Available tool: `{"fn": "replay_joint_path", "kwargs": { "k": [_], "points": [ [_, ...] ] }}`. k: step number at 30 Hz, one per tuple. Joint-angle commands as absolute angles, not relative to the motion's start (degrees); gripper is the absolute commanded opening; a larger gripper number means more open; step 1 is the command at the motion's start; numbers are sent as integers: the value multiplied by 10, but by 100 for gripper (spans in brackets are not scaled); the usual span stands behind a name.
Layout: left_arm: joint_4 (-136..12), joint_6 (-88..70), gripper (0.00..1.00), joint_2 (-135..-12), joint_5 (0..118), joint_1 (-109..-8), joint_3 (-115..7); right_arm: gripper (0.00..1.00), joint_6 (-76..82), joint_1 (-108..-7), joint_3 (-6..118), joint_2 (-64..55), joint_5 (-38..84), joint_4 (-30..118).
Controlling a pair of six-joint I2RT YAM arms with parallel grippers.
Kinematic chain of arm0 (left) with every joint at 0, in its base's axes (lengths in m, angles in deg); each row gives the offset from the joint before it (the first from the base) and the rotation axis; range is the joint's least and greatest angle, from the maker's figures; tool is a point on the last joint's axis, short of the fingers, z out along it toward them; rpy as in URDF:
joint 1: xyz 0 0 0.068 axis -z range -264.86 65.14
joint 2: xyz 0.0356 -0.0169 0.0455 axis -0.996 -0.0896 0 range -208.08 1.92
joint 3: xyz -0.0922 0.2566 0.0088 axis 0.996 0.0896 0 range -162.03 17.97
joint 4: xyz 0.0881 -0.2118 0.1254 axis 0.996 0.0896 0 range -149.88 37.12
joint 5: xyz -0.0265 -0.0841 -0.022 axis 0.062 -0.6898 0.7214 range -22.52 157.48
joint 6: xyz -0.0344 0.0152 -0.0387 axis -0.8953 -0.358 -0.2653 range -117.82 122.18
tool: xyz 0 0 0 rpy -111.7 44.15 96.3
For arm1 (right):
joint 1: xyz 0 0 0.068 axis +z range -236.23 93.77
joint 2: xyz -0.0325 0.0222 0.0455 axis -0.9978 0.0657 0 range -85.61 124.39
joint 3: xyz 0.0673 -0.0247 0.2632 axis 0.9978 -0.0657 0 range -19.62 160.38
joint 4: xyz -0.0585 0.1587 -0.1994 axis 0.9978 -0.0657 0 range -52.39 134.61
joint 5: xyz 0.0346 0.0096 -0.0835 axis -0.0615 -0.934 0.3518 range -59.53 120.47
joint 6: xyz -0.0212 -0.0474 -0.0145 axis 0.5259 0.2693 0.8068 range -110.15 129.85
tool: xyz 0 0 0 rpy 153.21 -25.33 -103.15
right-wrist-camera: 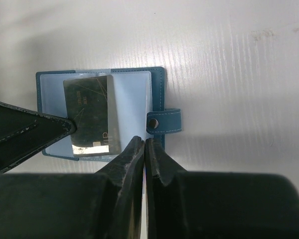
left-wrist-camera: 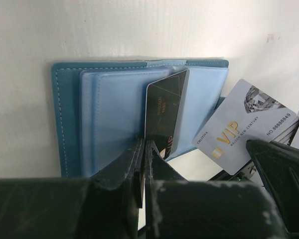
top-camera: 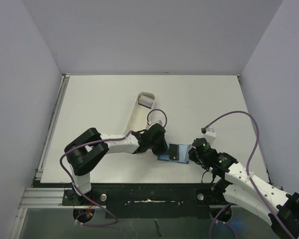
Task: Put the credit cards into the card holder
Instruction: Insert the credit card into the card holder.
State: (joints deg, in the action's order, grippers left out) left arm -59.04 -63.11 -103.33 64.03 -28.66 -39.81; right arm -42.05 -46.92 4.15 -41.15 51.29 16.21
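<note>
Left tool (left-wrist-camera: 142, 148) closed, tips at the black card's (left-wrist-camera: 164, 112) left long edge; pinching or only touching, cannot tell. Right tool (right-wrist-camera: 145, 145) closed on a corner of the grey card (left-wrist-camera: 244, 122), held tilted off the bench (top-camera: 89, 99) just beside the holder.

Card holder (left-wrist-camera: 70, 119) lies open and flat between both tools, near the bench's front edge. Its long axis runs left-right, and the snap tab (right-wrist-camera: 165, 123) sticks out on the side away from the left tool.

Black card rests on the light-blue inside, long axis across the holder's, slightly skewed.

White tray (top-camera: 137, 119) lies beyond the left arm, its near end hidden by it.

Count: two cards, one holder, one tray.
</note>
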Motion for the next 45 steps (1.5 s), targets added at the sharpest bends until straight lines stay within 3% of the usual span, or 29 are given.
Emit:
{"fn": "replay_joint_path", "kwargs": {
  "k": [1, 14, 26, 36, 45],
  "points": [
    [-573, -611, 0, -1041, 651, -283, -431, 0, -427, -464, 79, -418, 530, 145],
    [-552, -578, 0, -1041, 655, -285, -449, 0, -407, -464, 156, -374, 573, 55],
    [-540, -549, 0, -1060, 628, -285, -476, 0, -403, -465, 162, -301, 573, 50],
    [-533, -525, 0, -1083, 611, -283, -503, 0, -409, -466, 134, -306, 560, 82],
    [-582, -538, 25, -1055, 624, -285, -476, 0, -419, -467, 125, -321, 560, 81]
  ]
}}
